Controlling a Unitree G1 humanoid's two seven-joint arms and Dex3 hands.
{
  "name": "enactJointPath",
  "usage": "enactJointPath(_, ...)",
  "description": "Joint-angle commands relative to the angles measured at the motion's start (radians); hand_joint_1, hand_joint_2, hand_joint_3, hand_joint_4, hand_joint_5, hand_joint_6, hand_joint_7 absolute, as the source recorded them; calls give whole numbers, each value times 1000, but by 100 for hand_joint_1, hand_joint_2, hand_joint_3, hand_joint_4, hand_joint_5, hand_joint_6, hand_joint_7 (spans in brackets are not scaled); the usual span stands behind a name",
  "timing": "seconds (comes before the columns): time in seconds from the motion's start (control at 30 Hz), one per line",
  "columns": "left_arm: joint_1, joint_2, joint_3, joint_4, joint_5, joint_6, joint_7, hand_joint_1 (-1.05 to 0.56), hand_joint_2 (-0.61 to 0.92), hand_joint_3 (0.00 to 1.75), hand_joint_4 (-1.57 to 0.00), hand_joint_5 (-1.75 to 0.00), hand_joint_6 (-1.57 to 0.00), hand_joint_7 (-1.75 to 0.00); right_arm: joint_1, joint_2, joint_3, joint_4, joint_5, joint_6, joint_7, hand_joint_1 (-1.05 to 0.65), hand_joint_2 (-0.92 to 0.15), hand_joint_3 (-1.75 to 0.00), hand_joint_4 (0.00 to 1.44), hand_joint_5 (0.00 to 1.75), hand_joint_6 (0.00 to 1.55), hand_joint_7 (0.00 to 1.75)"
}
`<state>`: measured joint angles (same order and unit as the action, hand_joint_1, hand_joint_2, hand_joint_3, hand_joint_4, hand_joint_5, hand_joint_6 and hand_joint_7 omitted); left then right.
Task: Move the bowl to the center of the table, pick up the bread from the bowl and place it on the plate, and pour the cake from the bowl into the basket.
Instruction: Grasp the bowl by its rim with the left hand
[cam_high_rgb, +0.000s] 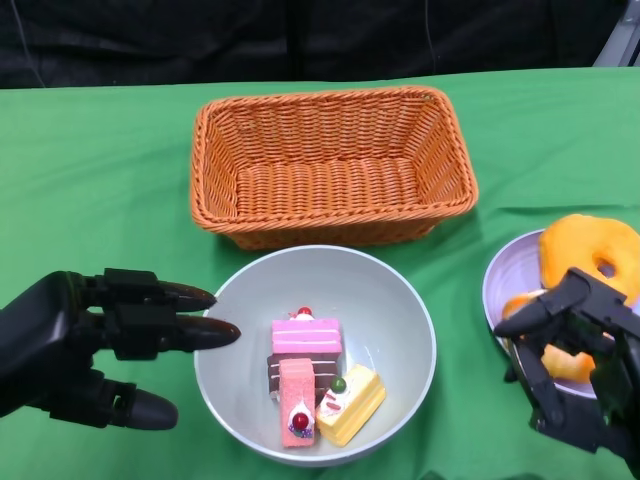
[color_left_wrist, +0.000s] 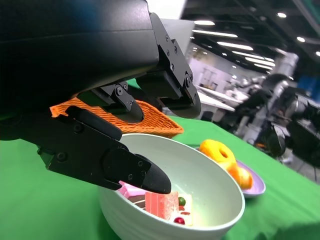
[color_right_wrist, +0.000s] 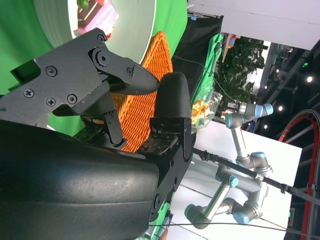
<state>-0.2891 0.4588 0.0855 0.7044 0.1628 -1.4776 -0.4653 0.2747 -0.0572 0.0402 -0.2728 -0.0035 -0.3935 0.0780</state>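
the bowl (cam_high_rgb: 400, 330) sits near the front edge of the tabletop (cam_high_rgb: 90, 180), about midway between its left and right edges, so the centring step looks done. inside it lie several cake pieces (cam_high_rgb: 310, 385): a pink layered slice, a chocolate one, a pink wafer-like bar and a yellow slice, gathered toward the bowl's near side. the basket (cam_high_rgb: 330, 165) stands just behind the bowl, toward the back edge, its open mouth facing up, which puts it within easy tipping reach for the pour.

the bread (cam_high_rgb: 590, 255), ring-shaped and golden, rests on the plate (cam_high_rgb: 497, 285) at the right edge of the tabletop, with more golden pieces partly hidden behind the right hand (cam_high_rgb: 570, 355). that hand hovers over the plate's near side with its fingers closed and nothing between them, as if it has no more to do with the bread.

the left hand (cam_high_rgb: 95, 345) is just beside the bowl's left rim, fingers extended toward it and spread, thumb lower, holding nothing. the left wrist view shows the fingertips (color_left_wrist: 150, 177) just above the rim rather than closed on it. my reading is that it is lining up to grasp the rim so the bowl can be lifted and tilted toward the basket; a shallow hold risks the bowl slipping.
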Motion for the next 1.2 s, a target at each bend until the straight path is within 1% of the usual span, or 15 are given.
enactJointPath(0.03,-32,-13,38,60,79,-85,45,-46,85,0,-74,-9,-74,-3,38,7,-2,-37,-4,-8,-9,-12,-59,-93,67,164,64,138)
enactJointPath(0.13,-57,-49,85,90,181,-133,67,-45,86,1,-79,-9,-78,-4,51,12,0,-51,0,1,-8,-11,-59,-93,67,165,64,138)
enactJointPath(0.2,-65,-65,109,90,256,-137,89,-45,87,1,-80,-9,-80,-4,59,14,0,-57,-3,1,-9,-11,-60,-93,67,165,64,138)
enactJointPath(0.3,-79,-85,145,81,399,-137,122,-41,86,0,-84,-9,-82,-3,71,17,2,-65,-11,1,-14,-12,-63,-86,67,166,63,138)
enactJointPath(0.37,-87,-93,161,68,492,-134,148,-40,87,0,-85,-9,-82,-3,74,18,4,-70,-1,2,-10,-11,-64,-85,67,166,63,138)
enactJointPath(0.43,-92,-99,161,49,582,-116,191,-38,88,1,-88,-9,-84,-3,78,20,6,-76,12,9,-6,-11,-64,-85,67,165,63,137)
enactJointPath(0.53,-93,-91,127,4,719,-58,293,-36,89,1,-91,-8,-86,-3,82,21,6,-83,23,19,-5,-12,-65,-85,66,166,62,137)
enactJointPath(0.63,-103,-71,41,-16,850,19,441,-35,87,0,-94,-7,-87,-2,79,20,6,-81,28,20,-2,-12,-65,-84,65,167,61,138)
enactJointPath(0.73,-113,-35,-74,-36,961,114,604,-35,88,0,-95,-6,-88,-2,78,20,8,-83,24,19,-2,-13,-65,-84,65,168,61,139)
enactJointPath(0.87,-129,16,-214,-42,1025,209,776,-34,88,0,-96,-4,-90,-2,78,20,8,-86,21,21,-3,-13,-65,-85,66,167,62,139)
enactJointPath(0.97,-139,21,-333,-37,1090,328,906,-35,84,0,-97,-4,-91,-2,79,22,9,-81,19,14,-3,-13,-63,-85,66,166,62,139)
enactJointPath(1.03,-149,28,-400,-30,1102,383,962,-34,83,0,-98,-3,-91,-2,79,21,10,-81,16,14,-3,-14,-63,-85,66,166,62,138)
enactJointPath(1.2,-170,37,-518,-18,1073,465,1000,-34,85,1,-98,-2,-91,-1,79,22,11,-79,15,10,-3,-14,-62,-86,66,165,63,137)
